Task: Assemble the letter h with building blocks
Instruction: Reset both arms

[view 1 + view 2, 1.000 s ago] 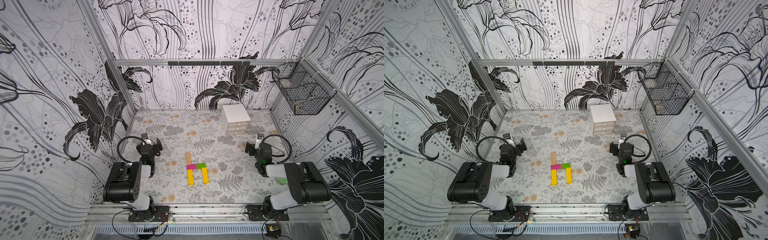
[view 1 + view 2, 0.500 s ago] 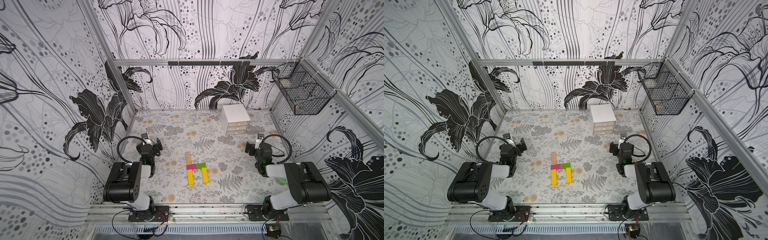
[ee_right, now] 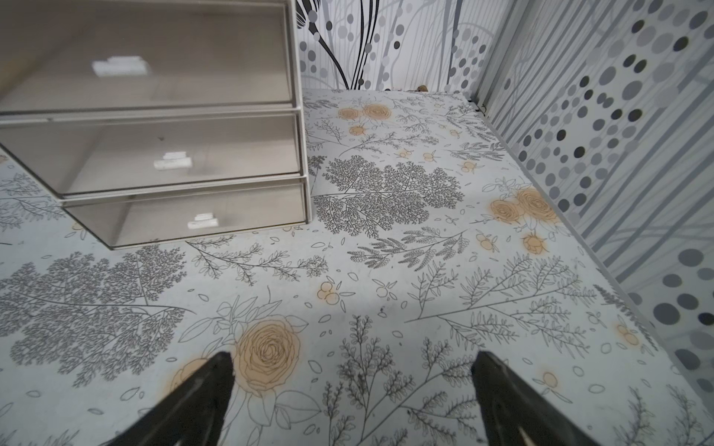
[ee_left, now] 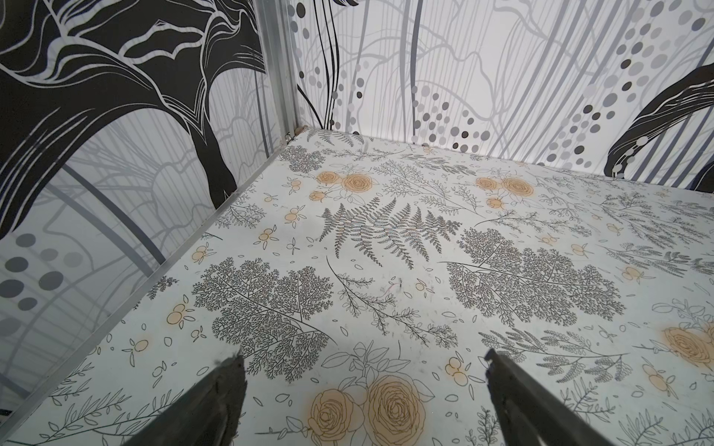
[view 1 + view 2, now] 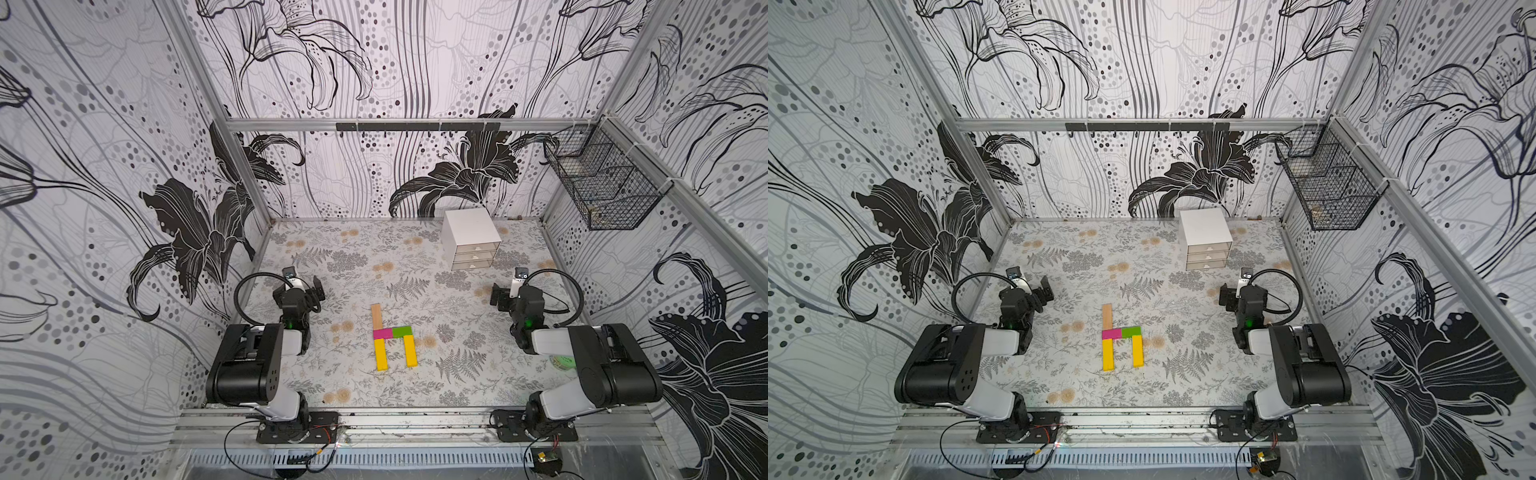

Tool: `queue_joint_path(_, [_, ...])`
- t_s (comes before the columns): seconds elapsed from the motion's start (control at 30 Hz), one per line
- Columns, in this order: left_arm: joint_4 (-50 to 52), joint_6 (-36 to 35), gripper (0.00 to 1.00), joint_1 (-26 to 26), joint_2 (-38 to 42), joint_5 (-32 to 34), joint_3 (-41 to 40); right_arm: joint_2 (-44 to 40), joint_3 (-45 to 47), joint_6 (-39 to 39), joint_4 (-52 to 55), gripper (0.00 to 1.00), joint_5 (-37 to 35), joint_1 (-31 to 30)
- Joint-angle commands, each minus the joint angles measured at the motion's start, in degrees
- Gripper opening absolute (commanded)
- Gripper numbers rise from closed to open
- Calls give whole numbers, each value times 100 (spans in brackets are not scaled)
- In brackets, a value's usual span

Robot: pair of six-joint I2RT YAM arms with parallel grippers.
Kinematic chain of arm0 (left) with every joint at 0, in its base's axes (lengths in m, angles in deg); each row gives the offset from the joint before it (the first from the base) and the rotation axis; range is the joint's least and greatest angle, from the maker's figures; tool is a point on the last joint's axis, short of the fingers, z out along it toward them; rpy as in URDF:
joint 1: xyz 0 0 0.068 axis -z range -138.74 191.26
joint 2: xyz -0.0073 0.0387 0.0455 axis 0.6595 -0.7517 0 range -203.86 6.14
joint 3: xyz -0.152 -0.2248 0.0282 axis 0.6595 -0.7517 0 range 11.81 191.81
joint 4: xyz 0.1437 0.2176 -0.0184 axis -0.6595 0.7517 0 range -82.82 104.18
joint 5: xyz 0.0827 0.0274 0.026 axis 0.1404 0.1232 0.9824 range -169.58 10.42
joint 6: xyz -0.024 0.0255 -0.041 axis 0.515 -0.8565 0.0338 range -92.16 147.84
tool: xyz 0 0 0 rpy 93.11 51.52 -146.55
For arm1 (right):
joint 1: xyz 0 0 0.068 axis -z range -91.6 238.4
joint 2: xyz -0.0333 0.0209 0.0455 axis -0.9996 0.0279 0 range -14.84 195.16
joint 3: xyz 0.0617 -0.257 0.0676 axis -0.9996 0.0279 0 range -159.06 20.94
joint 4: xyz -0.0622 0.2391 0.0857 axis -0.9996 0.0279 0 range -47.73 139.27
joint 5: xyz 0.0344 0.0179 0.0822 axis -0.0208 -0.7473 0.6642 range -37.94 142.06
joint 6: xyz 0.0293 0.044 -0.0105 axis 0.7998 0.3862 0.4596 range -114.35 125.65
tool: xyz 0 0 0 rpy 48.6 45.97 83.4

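Left tool [image 4: 363,359] and right tool [image 3: 351,355] both have their fingers wide apart, with nothing between them. In both top views the left tool sits at the middle left of the frame and the right tool at the middle right, each low over the flowery worktop [image 5: 374,266] and well apart from the blocks. The letter h [image 5: 392,332] lies flat on the worktop between the two arms, a little below the middle of the frame. Its tan block [image 5: 376,316] is the tall part at the top. The tan block's lower end touches the pink block [image 5: 383,333], and the green block [image 5: 402,331] sits just to the right of the pink one, touching it. One yellow block [image 5: 381,354] goes down from the pink block and the other yellow block [image 5: 410,350] goes down from the green one. A white drawer box [image 5: 469,232] stands at the back of the worktop, right of the middle, and it shows at the upper left of the right wrist view. A wire basket [image 5: 602,187] hangs on the wall at the upper right.
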Motion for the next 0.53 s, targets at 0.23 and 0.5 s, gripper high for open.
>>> queue_joint_path(0.23, [-292, -50, 99, 18, 25, 21, 6, -13, -3, -11, -146, 99, 37, -4])
queue_joint_path(0.5, [-292, -50, 99, 19, 19, 22, 9, -13, -6, -14, -145, 99, 81, -3])
